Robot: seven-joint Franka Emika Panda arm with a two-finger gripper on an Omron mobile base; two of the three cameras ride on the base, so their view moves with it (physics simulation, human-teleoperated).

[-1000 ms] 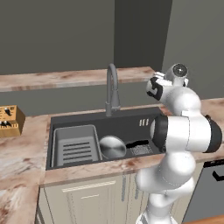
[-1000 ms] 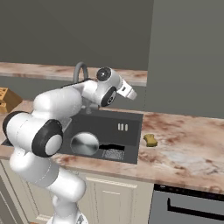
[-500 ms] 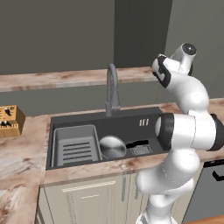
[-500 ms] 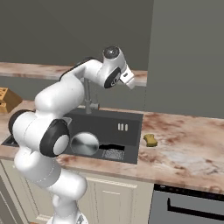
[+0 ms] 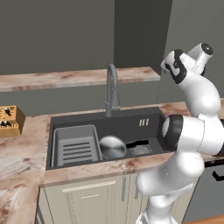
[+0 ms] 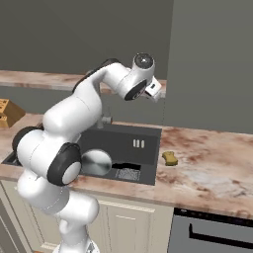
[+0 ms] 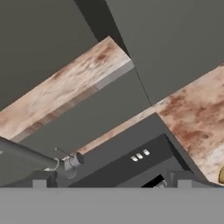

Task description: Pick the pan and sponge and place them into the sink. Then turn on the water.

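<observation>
Pan (image 5: pixel 112 147) in sink (image 5: pixel 131 124), sponge (image 6: pixel 170 158) seemingly below raised pincer (image 6: pixel 154 90)

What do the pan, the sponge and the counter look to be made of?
Pan: polished steel, going by its mirror-like silver sheen; dark handle, probably plastic.
Sponge: matte yellow-brown block, apparently foam.
Counter: veined pinkish-brown surface, seemingly marble or imitation stone.

The wall (image 5: pixel 57 35) is dark grey and plain. A long shelf (image 5: pixel 65 78) of pinkish brown stone runs along it, lower than the gripper (image 6: pixel 157 92). The counter (image 6: pixel 212 158) is made of the same stone and lies far below the gripper. Cream cupboard doors (image 5: pixel 87 201) sit under the counter. A dark oven front (image 6: pixel 212 232) with a black handle sits beside them. A wooden knife block (image 5: pixel 9 121) stands on the counter, far off to the side.
</observation>
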